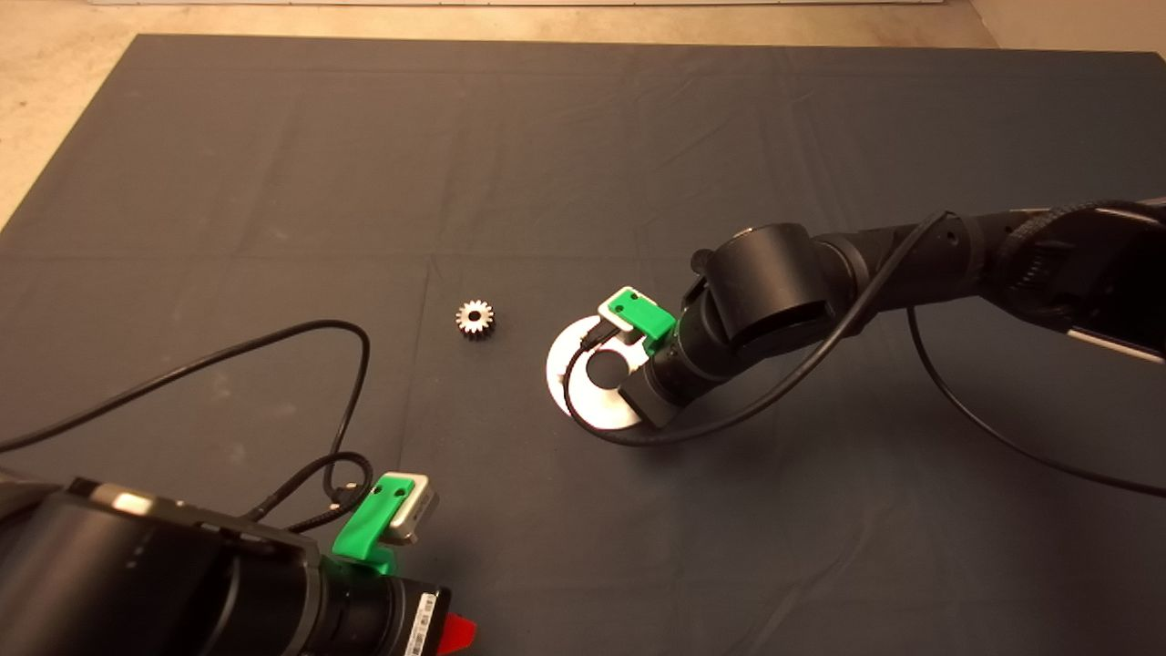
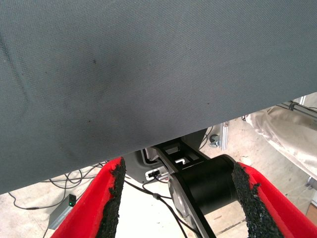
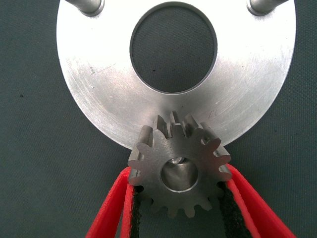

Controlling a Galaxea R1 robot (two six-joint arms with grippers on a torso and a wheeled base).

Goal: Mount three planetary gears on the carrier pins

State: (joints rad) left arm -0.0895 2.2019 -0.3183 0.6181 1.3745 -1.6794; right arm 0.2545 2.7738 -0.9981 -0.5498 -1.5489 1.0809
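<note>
One gear (image 3: pixel 179 166) sits clamped between the red fingers (image 3: pixel 111 208) of the right gripper (image 3: pixel 179 198), held flat over the near edge of the round silver disc (image 3: pixel 99 94), and through its centre bore the top of a pin shows, so the gear is over that pin, though I cannot tell whether it is seated. Beyond the gear lies the disc's large central hole, and at the far rim two bare carrier pins (image 3: pixel 89 6) stand upright, one on each side. From above, the right arm reaches in from the right and covers much of the disc (image 1: pixel 569 360) on the dark table (image 1: pixel 273 182). A second gear (image 1: pixel 475 318) lies flat on the table just left of the disc, apart from it. Parked at the lower left edge, the left gripper (image 2: pixel 178 198) hangs part open with nothing between its fingers, looking past the table's edge at the floor and cables.
</note>
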